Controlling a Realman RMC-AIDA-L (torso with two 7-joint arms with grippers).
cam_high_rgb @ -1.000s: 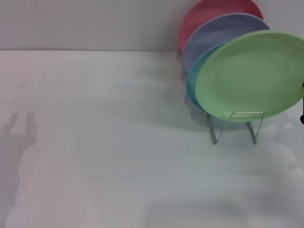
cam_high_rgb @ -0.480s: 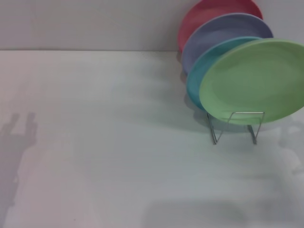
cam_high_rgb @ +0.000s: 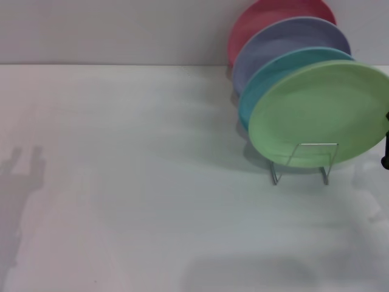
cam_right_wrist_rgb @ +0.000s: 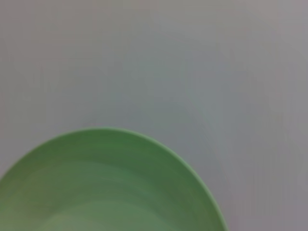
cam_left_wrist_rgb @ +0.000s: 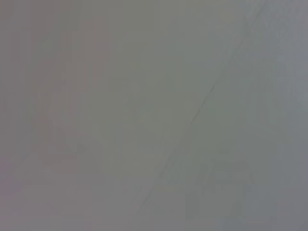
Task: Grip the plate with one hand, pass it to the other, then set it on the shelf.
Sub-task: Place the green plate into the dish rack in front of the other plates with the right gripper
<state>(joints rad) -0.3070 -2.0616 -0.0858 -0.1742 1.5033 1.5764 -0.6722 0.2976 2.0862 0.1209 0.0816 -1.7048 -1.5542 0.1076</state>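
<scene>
- Right gripper (cam_high_rgb: 385, 149): only a dark sliver shows at the right edge of the head view, mid-height.
- Left arm: out of frame.

The light green plate (cam_high_rgb: 316, 112) looks like smooth matt plastic with no glare; the turquoise plate (cam_high_rgb: 258, 85), lavender plate (cam_high_rgb: 273, 42) and red plate (cam_high_rgb: 255, 21) behind it share that finish. The rack (cam_high_rgb: 302, 163) is thin shiny silver wire. The table (cam_high_rgb: 134, 182) is smooth, matt white.
</scene>
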